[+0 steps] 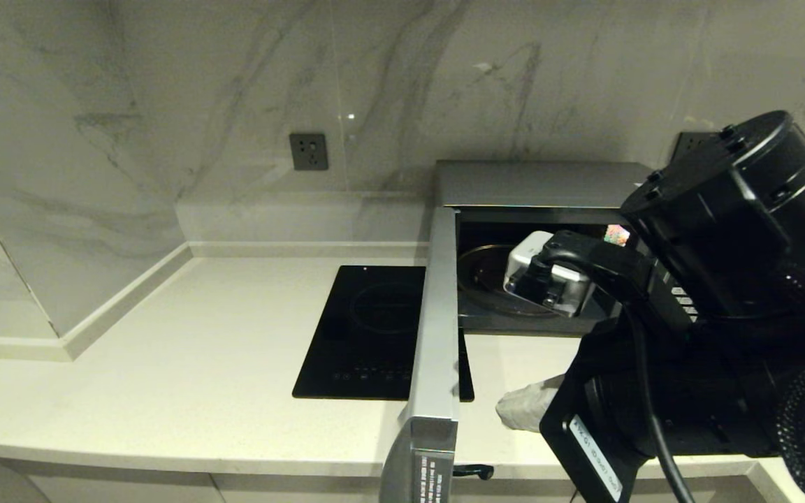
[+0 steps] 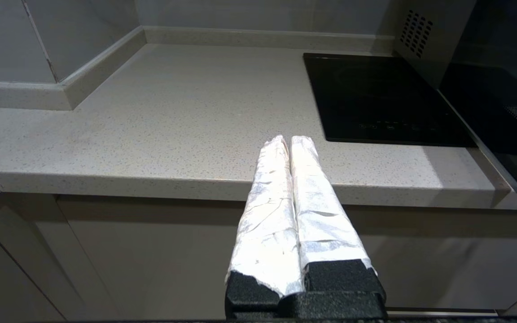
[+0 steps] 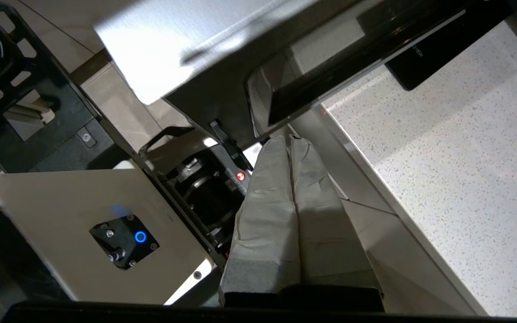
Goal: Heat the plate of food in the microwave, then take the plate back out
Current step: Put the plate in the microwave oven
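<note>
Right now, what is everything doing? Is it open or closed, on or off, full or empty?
microwave: door swung wide open.
turntable: bare where it shows; the right arm hides the rest.
plate of food: not in sight.
cooktop: dark, no lights on.
wall socket: nothing plugged in.
left gripper: shut, empty, by the counter's front edge.
right gripper: shut, empty, by the open door.

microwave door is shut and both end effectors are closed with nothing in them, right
Not quite: the microwave door is swung open, as the head view shows, with the turntable visible inside. The rest holds: the left end effector and right end effector are both closed and empty.
</note>
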Available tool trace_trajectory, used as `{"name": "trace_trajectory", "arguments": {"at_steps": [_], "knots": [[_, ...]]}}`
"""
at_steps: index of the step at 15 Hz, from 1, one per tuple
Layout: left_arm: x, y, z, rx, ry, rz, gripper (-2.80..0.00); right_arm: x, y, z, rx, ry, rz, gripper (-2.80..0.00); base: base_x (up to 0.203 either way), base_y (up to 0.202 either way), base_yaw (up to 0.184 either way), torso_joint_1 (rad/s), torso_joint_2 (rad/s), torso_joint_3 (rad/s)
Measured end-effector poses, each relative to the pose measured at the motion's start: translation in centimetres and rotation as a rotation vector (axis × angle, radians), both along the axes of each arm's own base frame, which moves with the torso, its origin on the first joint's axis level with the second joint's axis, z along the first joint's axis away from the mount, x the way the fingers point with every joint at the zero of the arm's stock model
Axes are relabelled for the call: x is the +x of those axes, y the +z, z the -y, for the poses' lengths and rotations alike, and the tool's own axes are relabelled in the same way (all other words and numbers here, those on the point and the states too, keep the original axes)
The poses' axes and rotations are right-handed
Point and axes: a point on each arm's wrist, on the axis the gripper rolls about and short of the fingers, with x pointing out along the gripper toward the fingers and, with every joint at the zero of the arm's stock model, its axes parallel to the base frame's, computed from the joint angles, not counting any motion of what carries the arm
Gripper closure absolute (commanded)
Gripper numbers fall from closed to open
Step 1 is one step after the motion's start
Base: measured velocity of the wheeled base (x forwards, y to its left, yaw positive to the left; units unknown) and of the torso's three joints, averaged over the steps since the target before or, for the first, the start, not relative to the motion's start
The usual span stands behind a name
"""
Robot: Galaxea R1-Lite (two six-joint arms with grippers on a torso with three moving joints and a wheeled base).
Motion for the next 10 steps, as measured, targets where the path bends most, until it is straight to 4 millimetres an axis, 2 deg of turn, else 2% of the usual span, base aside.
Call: {"name": "trace_trajectory", "arguments": {"at_steps": [4,6,8,10], "knots": [[0.0,0.0,0.0,0.0,0.0,0.0,0.0,0.5,-0.3,0.5,-0.033,-0.068,0.024,0.0,0.0,0.0,0.0,0.0,0.0,0.0],[0.0,0.0,0.0,0.0,0.0,0.001,0.0,2.2,-0.9,1.7,-0.082,-0.31,0.062,0.0,0.0,0.0,0.0,0.0,0.0,0.0],[0.0,0.0,0.0,0.0,0.0,0.0,0.0,5.0,-2.0,4.7,-0.149,-0.678,0.062,0.0,0.0,0.0,0.0,0.0,0.0,0.0],[0.0,0.0,0.0,-0.001,0.0,0.0,0.0,7.7,-3.0,9.9,-0.2,-1.034,0.003,0.0,0.0,0.0,0.0,0.0,0.0,0.0]]}}
